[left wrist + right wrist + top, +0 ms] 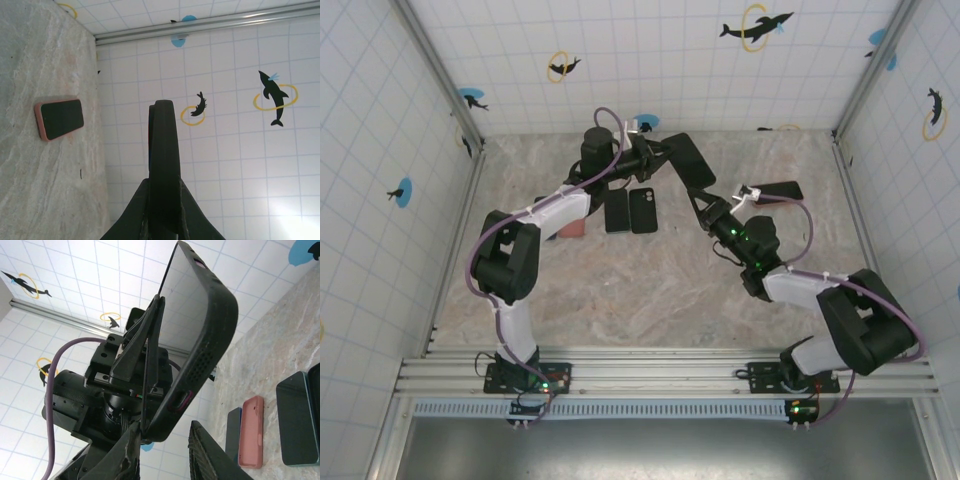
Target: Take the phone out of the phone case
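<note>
Black phone case (210,345) hung in air betw arms, phone (182,300) sat inside. L pincer (158,302) tips were together, pinched on case edge. R pincer (165,430) stood round case bottom; squeezing or not, couldn't tell. Bottom corner was hid.

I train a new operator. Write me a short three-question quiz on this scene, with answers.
1. Which gripper has a finger on each side of the lower end of the black-cased phone?
2. The second phone, lying on the table, has a case coloured: A green, B pink, C white.
3. True or false: the black-cased phone lies flat on the table.
Key: 1 the right gripper; 2 B; 3 false, it is raised.
</note>
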